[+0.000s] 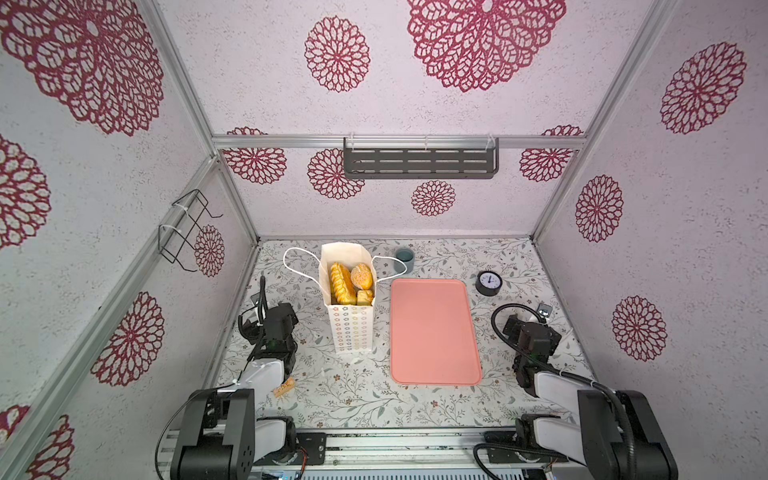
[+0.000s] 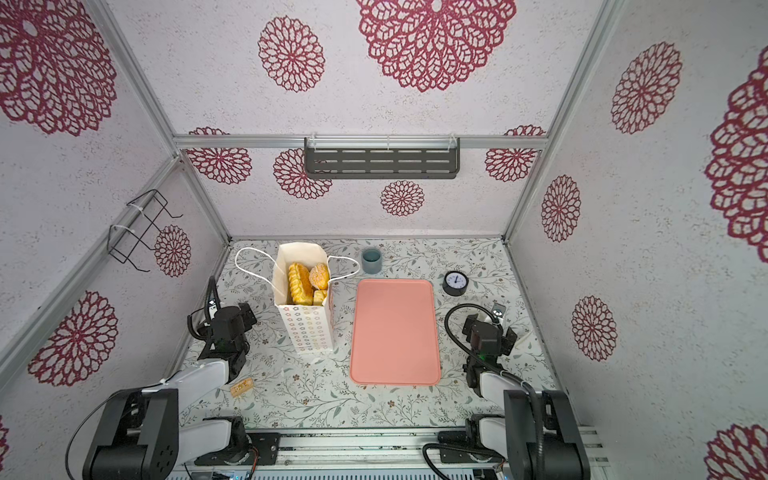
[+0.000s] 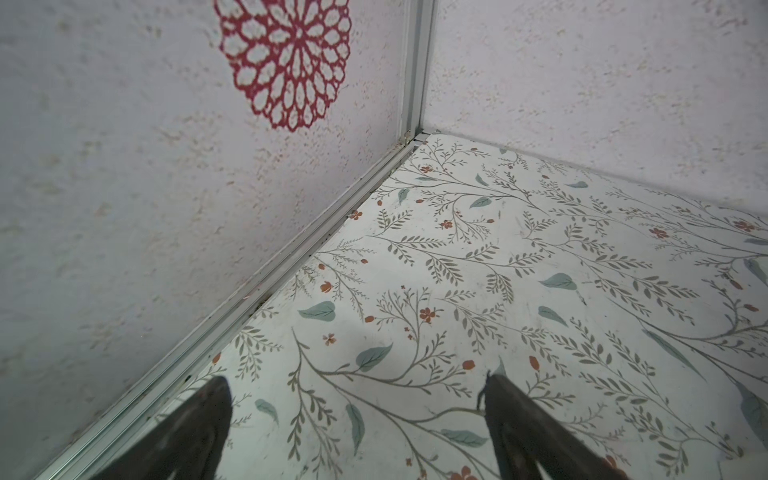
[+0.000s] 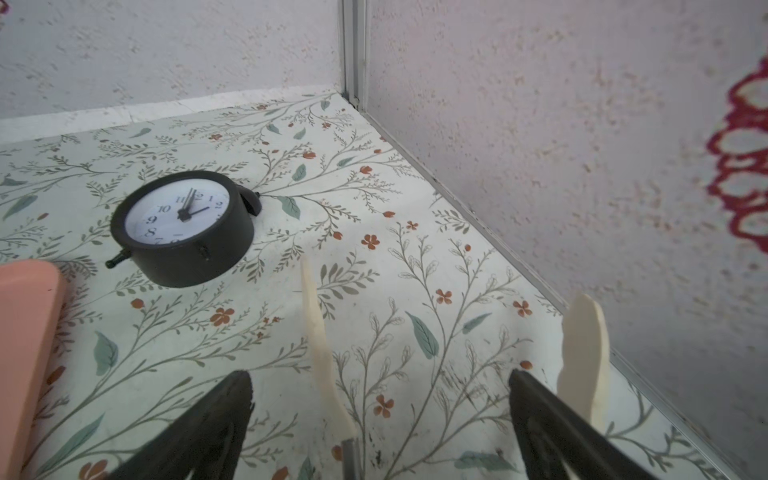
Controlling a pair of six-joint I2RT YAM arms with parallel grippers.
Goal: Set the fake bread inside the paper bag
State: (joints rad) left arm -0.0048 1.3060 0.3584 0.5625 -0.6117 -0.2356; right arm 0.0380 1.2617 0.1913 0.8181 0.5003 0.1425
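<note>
- Pink tray (image 1: 434,332) (image 2: 395,332): lies flat on the floral table (image 1: 353,395); it is the reference for all places below.
- Paper bag (image 1: 351,328) (image 2: 307,328): stands upright just left of the tray without touching it. Its mouth is open and its cord handles are splayed to both sides.
- Fake bread (image 1: 343,284) (image 2: 300,282): inside the bag. A ridged loaf, a speckled round bun and smaller yellow pieces show at the mouth.
- Left gripper (image 3: 357,386): jaws spread wide with nothing between them. It is over bare table by the left wall, on the far side of the bag from the tray.
- Right gripper (image 4: 380,376): jaws wide apart and holding nothing. It is right of the tray, close to the right wall.
- Black clock (image 1: 488,282) (image 2: 455,282) (image 4: 183,228): white face, just beyond the tray's far right corner.
- Blue-grey cup (image 1: 404,258) (image 2: 371,259): beyond the tray's far left corner, beside a bag handle.
- Small tan piece (image 1: 284,387) (image 2: 242,386): lies on the table well left of the tray's near left corner.
- Two cream strips (image 4: 320,332): ahead of the right gripper; what they are is unclear.
</note>
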